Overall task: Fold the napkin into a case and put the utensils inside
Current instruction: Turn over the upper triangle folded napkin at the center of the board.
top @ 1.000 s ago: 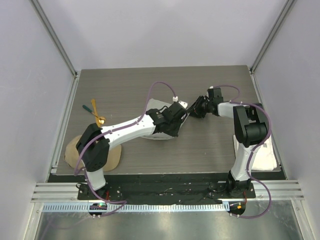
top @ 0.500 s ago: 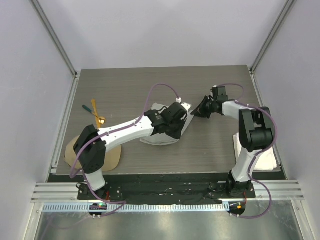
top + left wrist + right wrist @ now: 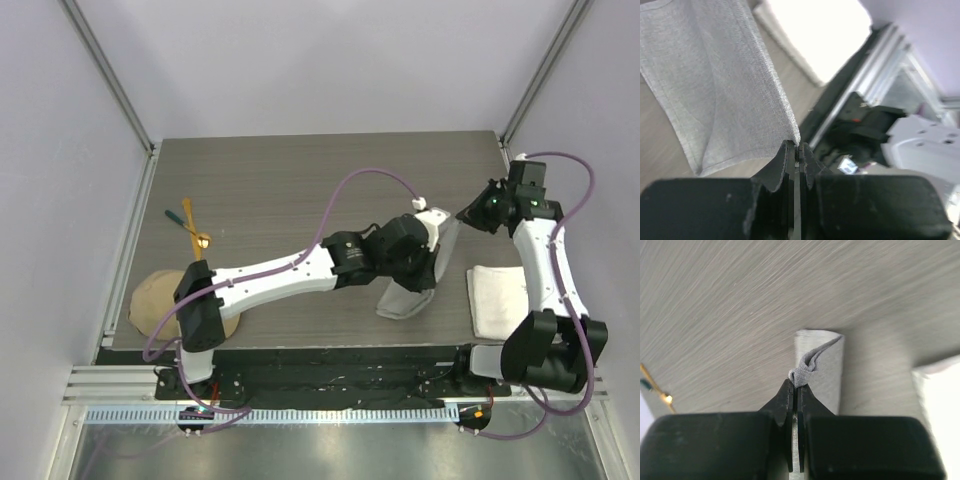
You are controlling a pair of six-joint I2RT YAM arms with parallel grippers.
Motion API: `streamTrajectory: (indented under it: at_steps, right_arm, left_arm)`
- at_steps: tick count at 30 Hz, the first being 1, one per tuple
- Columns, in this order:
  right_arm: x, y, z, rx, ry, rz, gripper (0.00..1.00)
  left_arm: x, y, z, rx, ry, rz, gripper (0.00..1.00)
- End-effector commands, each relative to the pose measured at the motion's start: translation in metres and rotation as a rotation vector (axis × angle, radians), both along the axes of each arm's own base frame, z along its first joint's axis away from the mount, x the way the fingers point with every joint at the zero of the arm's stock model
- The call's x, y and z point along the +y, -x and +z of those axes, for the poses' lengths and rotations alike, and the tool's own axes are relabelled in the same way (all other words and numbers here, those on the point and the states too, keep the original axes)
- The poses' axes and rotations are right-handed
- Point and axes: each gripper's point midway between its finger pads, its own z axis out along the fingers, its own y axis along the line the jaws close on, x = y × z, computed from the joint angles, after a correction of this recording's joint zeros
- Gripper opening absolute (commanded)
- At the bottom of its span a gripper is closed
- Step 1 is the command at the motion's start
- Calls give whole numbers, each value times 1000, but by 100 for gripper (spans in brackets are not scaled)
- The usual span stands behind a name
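Right wrist: napkin (image 3: 827, 375) corner pinched by right hand (image 3: 795, 386).

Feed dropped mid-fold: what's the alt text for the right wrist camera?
The right gripper is shut on a bunched corner of the light grey napkin, whose folded strip stretches away over the wooden table. The white towel shows at the right edge and the utensils at the far left.

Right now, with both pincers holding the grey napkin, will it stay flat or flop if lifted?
Probably floppy: the napkin sags in soft folds from the left pincer. Likely light, since the right pincer carries it by one small bunched corner. Its coarse weave should resist slipping.
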Motion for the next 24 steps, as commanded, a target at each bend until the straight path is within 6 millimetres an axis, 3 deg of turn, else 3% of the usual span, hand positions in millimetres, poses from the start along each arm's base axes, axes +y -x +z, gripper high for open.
streamTrajectory:
  at_steps: [1, 2, 3, 5, 6, 8, 9, 10, 11, 12, 13, 14, 15, 16, 17, 18, 19, 20, 21, 22, 23, 24]
  right_arm:
    - [-28, 26, 44, -25, 156, -43, 1]
    - [-29, 28, 51, -40, 163, -42, 1]
    - [-25, 26, 62, -63, 175, -27, 1]
    - [-20, 22, 77, -70, 217, -24, 1]
    - [-2, 17, 77, -64, 222, 13, 1]
    - [14, 4, 88, -84, 234, 27, 1]
    - [46, -1, 83, -76, 252, 84, 1]
    - [59, -10, 71, -41, 254, 106, 1]
    - [75, -18, 72, -49, 248, 124, 1]
    - [101, -28, 73, -86, 205, 143, 1]
    - [118, -38, 51, -42, 203, 170, 1]
    - [133, -48, 50, -47, 192, 189, 1]
    - [146, -56, 44, -42, 187, 205, 1]
    - [171, -58, 31, -21, 178, 238, 1]
    - [187, -72, 13, 8, 173, 256, 1]
    - [205, -81, 6, 0, 152, 278, 1]
    - [228, -87, 8, -20, 117, 300, 1]
    - [245, -94, -18, 21, 113, 321, 1]
    - [258, -102, -23, 11, 94, 330, 1]
    - [272, -112, -14, -17, 70, 343, 1]
    - [287, -114, -43, 31, 77, 356, 1]
    - [294, -118, -49, 36, 74, 359, 1]
  left_arm:
    - [-47, 40, 34, 96, 175, -77, 0]
    - [-53, 47, 43, 107, 217, -105, 0]
    - [-52, 50, 39, 121, 223, -104, 0]
    - [-48, 48, 58, 99, 301, -93, 0]
    - [-39, 46, 42, 102, 276, -76, 0]
    - [-21, 32, 67, 95, 367, -26, 0]
    - [-9, 26, 46, 126, 349, 2, 0]
    - [9, 9, 67, 150, 418, 51, 0]
    - [20, 2, 66, 169, 435, 66, 0]
    - [35, -5, 46, 193, 421, 104, 0]
    - [56, -28, 44, 194, 435, 171, 0]
    - [79, -26, 28, 237, 429, 193, 0]
    - [93, -35, 27, 238, 451, 212, 0]
    - [118, -61, 15, 242, 441, 296, 0]
    - [140, -65, -5, 272, 413, 345, 0]
    - [151, -64, -14, 312, 408, 333, 0]
    - [173, -82, -23, 323, 401, 397, 0]
    - [187, -82, -42, 346, 372, 425, 0]
    - [197, -83, -45, 327, 363, 426, 0]
    - [211, -90, -53, 332, 348, 463, 0]
    - [218, -88, -64, 345, 329, 470, 0]
    - [222, -89, -69, 348, 326, 472, 0]
